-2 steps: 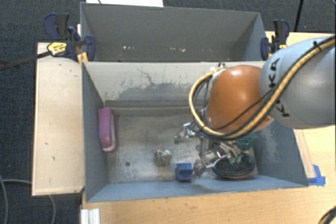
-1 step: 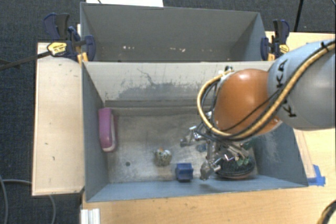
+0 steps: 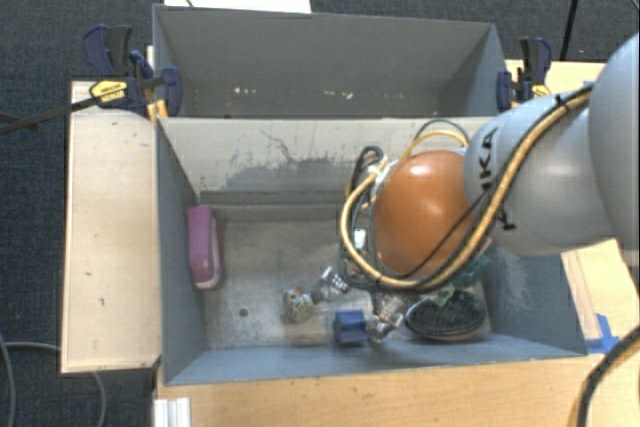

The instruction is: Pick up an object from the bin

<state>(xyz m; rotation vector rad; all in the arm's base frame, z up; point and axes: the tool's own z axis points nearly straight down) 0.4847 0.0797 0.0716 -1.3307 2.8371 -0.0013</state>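
A small blue block (image 3: 349,327) lies low in the frame's centre on the bin (image 3: 180,215) floor, just left of the gripper (image 3: 386,317); whether the gripper is open or closed cannot be told. A round black brush (image 3: 447,317) sits just right of the gripper, and a pink oblong (image 3: 203,245) lies at the left wall.

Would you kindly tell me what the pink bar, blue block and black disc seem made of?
Pink bar: probably plastic, smooth, with a soft sheen. Blue block: plastic or foam, matte even colour; unclear which. Black disc: perhaps plastic or mesh, its face looks finely ribbed.
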